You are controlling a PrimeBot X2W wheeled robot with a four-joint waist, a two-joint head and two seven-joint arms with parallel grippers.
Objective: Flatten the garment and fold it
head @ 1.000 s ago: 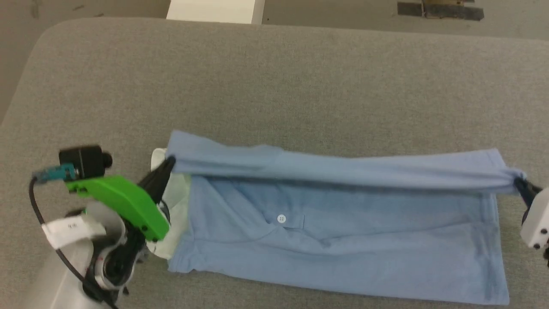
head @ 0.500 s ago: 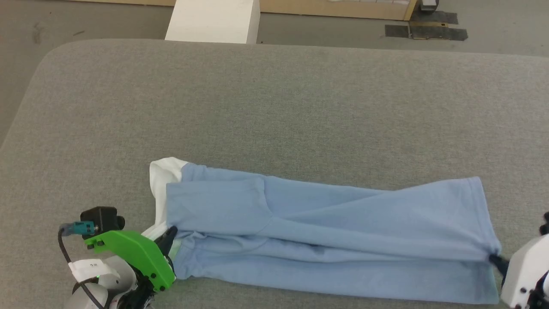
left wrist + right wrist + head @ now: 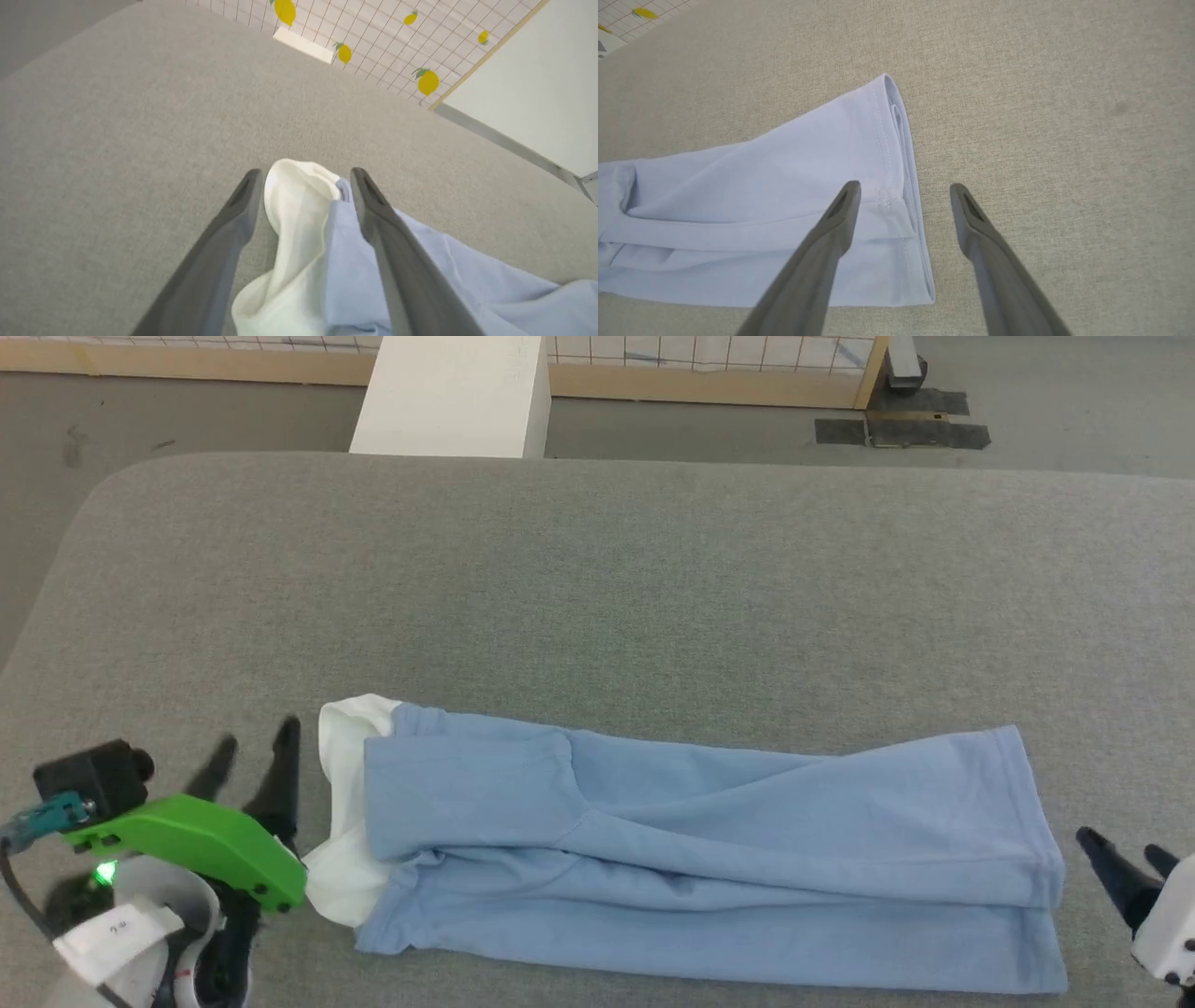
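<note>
The garment [image 3: 700, 859], a light blue polo shirt, lies folded lengthwise into a long band near the table's front edge, its white collar [image 3: 341, 747] at the left end and its hem at the right. My left gripper [image 3: 254, 751] stands open just left of the collar, apart from it. In the left wrist view the collar [image 3: 294, 210] and blue cloth [image 3: 350, 280] show between the spread fingers [image 3: 233, 219]. My right gripper [image 3: 1118, 845] is open just right of the hem. The right wrist view shows the doubled hem [image 3: 901, 186] under the open fingers [image 3: 831, 233].
The grey cloth-covered table [image 3: 597, 569] stretches wide behind the shirt. Beyond its far edge stand a white box [image 3: 448, 397] and a wooden-framed mesh fence with lemon decorations [image 3: 427, 81]. A dark mat [image 3: 901, 429] lies on the floor.
Both grippers carried the shirt's far edge over toward the front, then let go, opened and drew back off the two ends. The head camera also tilted up.
</note>
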